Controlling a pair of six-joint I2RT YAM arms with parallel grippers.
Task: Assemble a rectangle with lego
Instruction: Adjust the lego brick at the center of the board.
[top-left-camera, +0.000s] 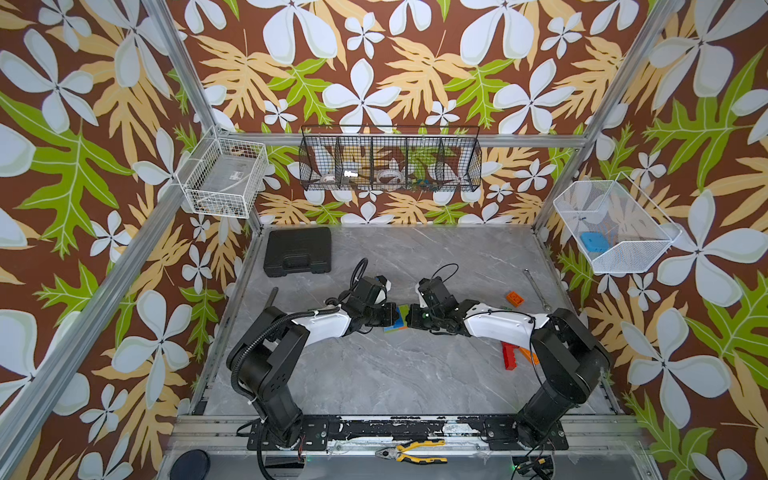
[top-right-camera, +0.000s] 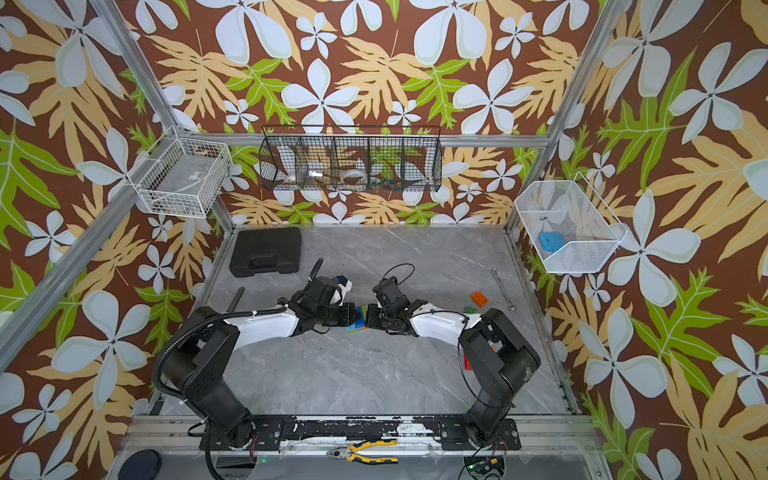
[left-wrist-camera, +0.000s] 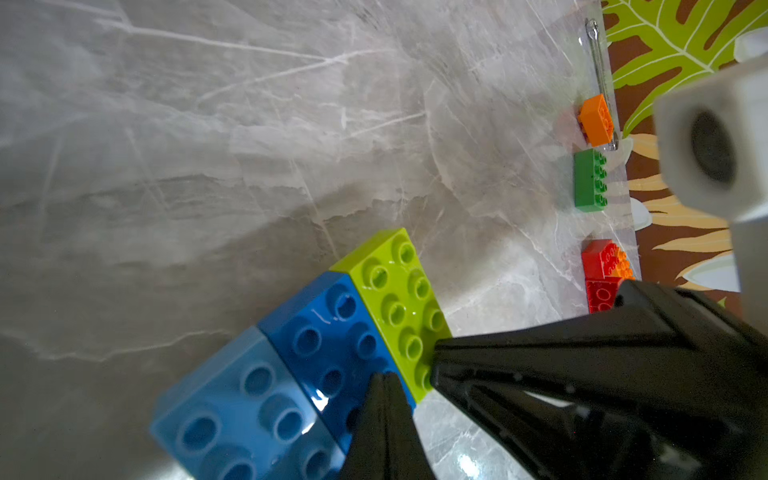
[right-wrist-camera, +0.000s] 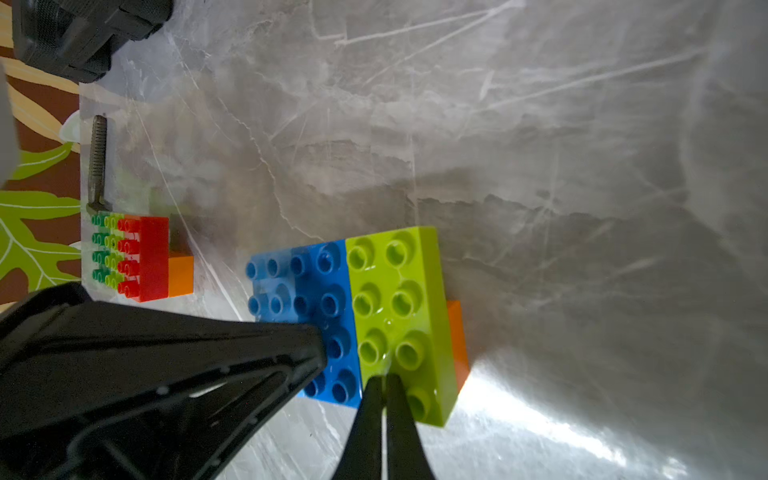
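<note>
The lego assembly (top-left-camera: 395, 326) lies mid-table: a light blue brick (left-wrist-camera: 232, 411), a blue brick (left-wrist-camera: 328, 328) and a lime brick (left-wrist-camera: 395, 291) side by side, with an orange brick (right-wrist-camera: 456, 340) under the lime one. My left gripper (left-wrist-camera: 384, 380) is shut, its tips resting on the blue brick. My right gripper (right-wrist-camera: 384, 380) is shut, its tips on the lime brick (right-wrist-camera: 395, 307). In both top views the two grippers (top-left-camera: 395, 316) (top-left-camera: 409, 318) meet nose to nose over the assembly (top-right-camera: 355, 327), hiding most of it.
Loose lego on the right: an orange brick (top-left-camera: 514, 298), a green brick (left-wrist-camera: 590, 180) and red and orange bricks (top-left-camera: 509, 357) by the right arm. A green, lime, red and orange stack (right-wrist-camera: 133, 257) sits beside a black rod (right-wrist-camera: 97, 162). A black case (top-left-camera: 297, 251) is back left, a wrench (top-left-camera: 536, 291) right.
</note>
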